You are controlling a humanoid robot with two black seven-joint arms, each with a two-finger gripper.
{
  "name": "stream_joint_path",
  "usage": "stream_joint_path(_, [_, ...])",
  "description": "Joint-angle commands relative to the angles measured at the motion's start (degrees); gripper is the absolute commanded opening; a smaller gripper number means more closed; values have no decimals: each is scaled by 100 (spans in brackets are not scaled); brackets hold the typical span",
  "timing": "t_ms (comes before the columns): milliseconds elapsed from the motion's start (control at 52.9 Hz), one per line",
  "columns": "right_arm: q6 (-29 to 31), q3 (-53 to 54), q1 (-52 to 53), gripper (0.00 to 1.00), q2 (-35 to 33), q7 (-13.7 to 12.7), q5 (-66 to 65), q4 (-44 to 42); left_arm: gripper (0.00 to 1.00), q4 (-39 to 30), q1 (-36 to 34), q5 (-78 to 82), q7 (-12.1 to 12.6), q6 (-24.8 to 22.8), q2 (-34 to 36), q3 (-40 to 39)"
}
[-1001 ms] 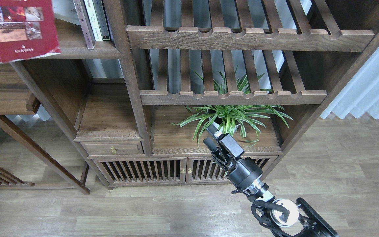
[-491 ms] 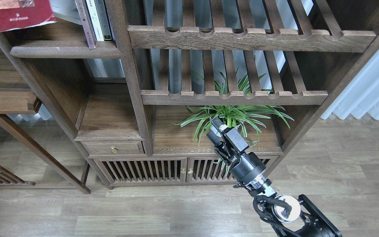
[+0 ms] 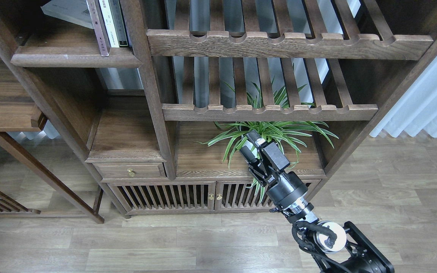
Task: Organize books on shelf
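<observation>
The shelf is a solid dark-brown board with a rounded front lip at the top left. A few books stand upright at its right end with their spines showing: one dull maroon-grey, one pale with dark characters, one dark. A pale book lies tilted to their left. The red book with photos is out of view. My right gripper is low in the middle, in front of the plant, open and empty. My left gripper is out of view.
Two slatted racks with notched front rails fill the bookcase's right bay. A green spider plant sits under them, just behind my right gripper. A small drawer and slatted cabinet doors are below. White curtains hang at the right.
The red book with photos has risen out of the top left corner and is gone from view. My right gripper has moved slightly up and to the right, toward the plant.
</observation>
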Motion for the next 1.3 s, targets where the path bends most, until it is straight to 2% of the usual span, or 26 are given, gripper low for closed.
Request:
stream_joint_path(0, [0,0,-10,99,0,0,2,0,4,566,-254,-10,-475,0,-278,103])
stream_joint_path(76, [0,0,-10,99,0,0,11,0,5,953,-351,-54,-994,0,-717,103])
stream_joint_path(416, [0,-36,-10,99,0,26,318,9,5,1815,-562,-63,-1452,0,-1456,287])
stream_joint_path(964, [0,26,-18,99,0,53,406,9,13,1684,-342,-98,-1505,0,-1808,577])
stream_joint_path(1001, [0,26,-18,99,0,53,433,9,15,1604,-316,-98,-1496,0,-1817,595])
stream_joint_path(1058, [0,26,-1,99,0,53,494,9,23,1464,-237,-98,-1461,0,-1808,630])
stream_joint_path(1134, [0,35,26,99,0,53,538,0,41,1402,-193,-98,-1469,0,-1808,665])
stream_joint_path(1247, [0,26,52,99,0,53,556,-17,54,1341,-158,-107,-1496,0,-1817,577])
stream_joint_path(1285, [0,26,52,99,0,53,573,-26,63,1253,-96,-115,-1496,0,-1817,569])
